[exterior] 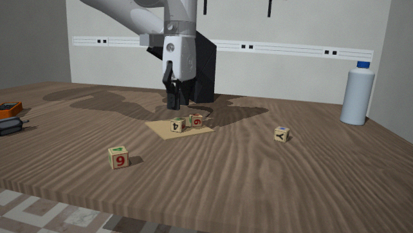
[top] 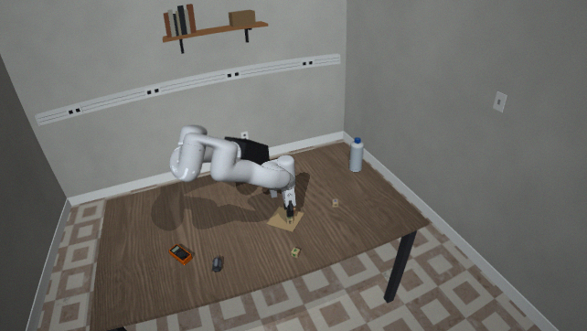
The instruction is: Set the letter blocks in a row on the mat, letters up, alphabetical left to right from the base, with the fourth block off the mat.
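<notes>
A tan mat (exterior: 179, 130) lies mid-table, also in the top view (top: 285, 219). Two blocks stand on it: one with a black 4 on its near side (exterior: 177, 125) and one with a red digit on its near side (exterior: 195, 120). Their top faces are too small to read. My gripper (exterior: 174, 103) hangs a little above and behind them, partly open and empty; in the top view it (top: 289, 211) covers them. A block with a red 9 on its side and a green mark on top (exterior: 118, 157) lies off the mat at the front. A block with a Y on its side (exterior: 282, 134) lies off the mat to the right.
A white bottle with a blue cap (exterior: 357, 93) stands at the back right corner. An orange meter (exterior: 9, 109) and a dark grey device (exterior: 9, 126) lie at the far left. The robot's black base (exterior: 202, 71) stands behind the mat.
</notes>
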Controlling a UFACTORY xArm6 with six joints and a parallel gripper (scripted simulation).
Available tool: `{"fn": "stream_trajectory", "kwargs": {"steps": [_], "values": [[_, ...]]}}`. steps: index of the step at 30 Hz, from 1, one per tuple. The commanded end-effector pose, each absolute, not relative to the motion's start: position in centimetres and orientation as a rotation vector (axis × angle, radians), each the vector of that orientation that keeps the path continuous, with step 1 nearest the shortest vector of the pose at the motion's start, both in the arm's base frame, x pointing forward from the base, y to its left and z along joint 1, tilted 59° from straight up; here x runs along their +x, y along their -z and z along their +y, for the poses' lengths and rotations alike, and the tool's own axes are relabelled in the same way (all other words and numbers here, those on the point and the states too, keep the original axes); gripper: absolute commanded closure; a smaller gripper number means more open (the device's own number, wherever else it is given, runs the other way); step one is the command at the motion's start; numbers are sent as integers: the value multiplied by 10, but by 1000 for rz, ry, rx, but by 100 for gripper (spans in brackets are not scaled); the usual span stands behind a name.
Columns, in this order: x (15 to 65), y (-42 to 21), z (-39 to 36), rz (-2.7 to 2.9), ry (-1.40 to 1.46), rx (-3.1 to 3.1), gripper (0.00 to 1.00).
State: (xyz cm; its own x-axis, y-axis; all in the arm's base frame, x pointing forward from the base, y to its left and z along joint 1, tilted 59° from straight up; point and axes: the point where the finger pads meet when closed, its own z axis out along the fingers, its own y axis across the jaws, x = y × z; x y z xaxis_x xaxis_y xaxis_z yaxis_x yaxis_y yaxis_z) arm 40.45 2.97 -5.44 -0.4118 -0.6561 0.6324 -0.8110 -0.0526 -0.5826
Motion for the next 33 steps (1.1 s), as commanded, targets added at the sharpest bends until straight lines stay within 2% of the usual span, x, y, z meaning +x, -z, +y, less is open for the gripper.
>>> {"fn": "stream_trajectory", "kwargs": {"steps": [1, 33], "values": [[408, 58, 26, -2047, -1462, 1608, 46], [415, 67, 13, -2047, -1462, 1608, 46]]}}
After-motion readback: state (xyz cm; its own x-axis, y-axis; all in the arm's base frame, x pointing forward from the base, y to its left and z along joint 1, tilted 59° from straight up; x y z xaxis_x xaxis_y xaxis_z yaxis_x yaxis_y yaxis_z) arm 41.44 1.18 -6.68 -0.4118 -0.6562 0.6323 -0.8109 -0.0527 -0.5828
